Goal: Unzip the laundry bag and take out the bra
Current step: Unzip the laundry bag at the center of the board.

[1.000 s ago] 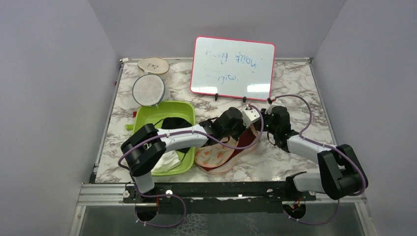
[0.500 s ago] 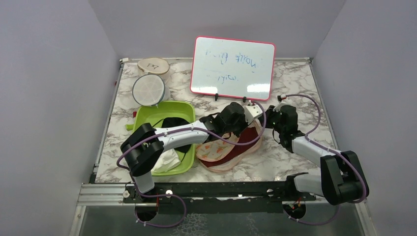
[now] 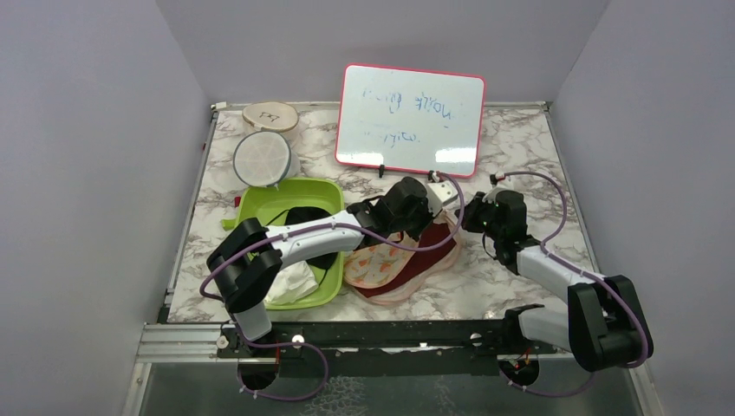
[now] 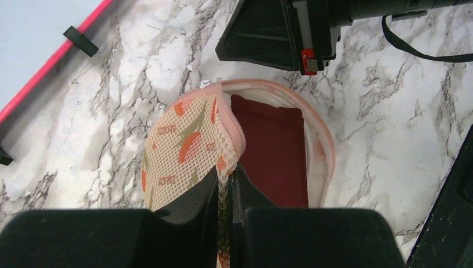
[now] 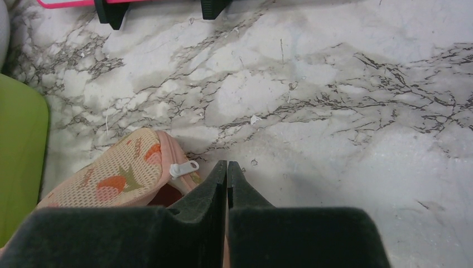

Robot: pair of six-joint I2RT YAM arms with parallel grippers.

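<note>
While the top view shows the laundry bag unzipped, bra exposed inside, left wrist shows us the left gripper clamped on its limp flap; right wrist, right gripper closed, empty. We advise pinching soft bra mid-fabric.

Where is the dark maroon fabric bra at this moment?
In the left wrist view, the dark maroon bra lies inside the opened peach leaf-print laundry bag, whose flap the left gripper pinches; from above, just right of the green tub.
</note>
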